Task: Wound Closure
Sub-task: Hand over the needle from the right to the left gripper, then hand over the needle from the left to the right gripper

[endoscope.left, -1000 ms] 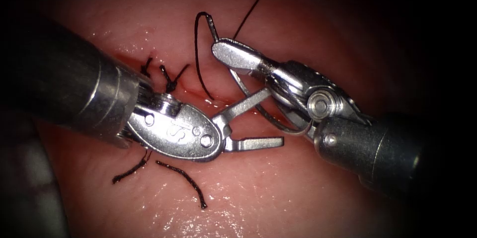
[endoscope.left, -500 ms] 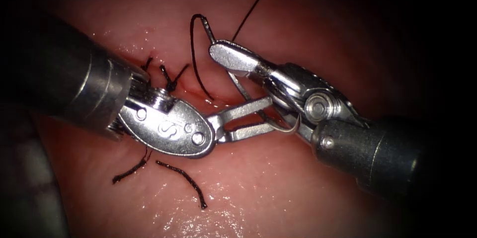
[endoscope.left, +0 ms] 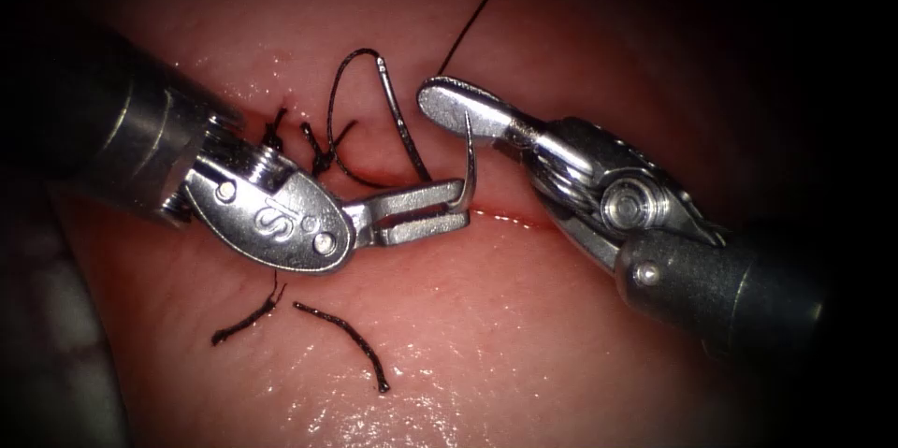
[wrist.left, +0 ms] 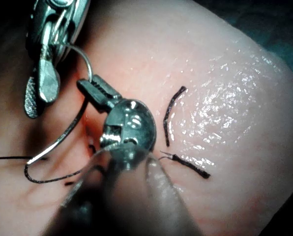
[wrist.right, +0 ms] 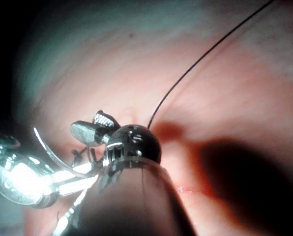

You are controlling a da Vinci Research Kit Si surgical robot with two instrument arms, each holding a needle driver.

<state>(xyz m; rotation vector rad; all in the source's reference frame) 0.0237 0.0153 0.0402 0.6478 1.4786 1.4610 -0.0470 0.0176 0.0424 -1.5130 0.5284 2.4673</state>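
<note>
My left tool (endoscope.left: 460, 208) comes in from the left and is shut on the curved needle (endoscope.left: 466, 153) near the middle of its curve, just over the cut (endoscope.left: 510, 217). The needle is out of the tissue (endoscope.left: 524, 336), its tip pointing up beside the right tool (endoscope.left: 441, 100). That tool stands open and holds nothing. Black thread (endoscope.left: 335, 97) loops from the needle's tail toward the stitched knot (endoscope.left: 318, 156). In the left wrist view the left jaws (wrist.left: 95, 91) clamp the needle (wrist.left: 63, 140), with the right tool's parted jaws (wrist.left: 41, 91) close by. The right wrist view shows its own jaws (wrist.right: 95, 127) apart beside the needle (wrist.right: 48, 150).
Two cut ends of thread (endoscope.left: 346, 336) (endoscope.left: 248, 317) lie on the tissue below the left tool. A taut strand of thread (endoscope.left: 482, 8) runs up and away behind the right tool. Red fluid lines the cut.
The left jaws closed on the needle and carried it left and up. The right jaws let go of the needle and opened, and the thread loop shifted left.
</note>
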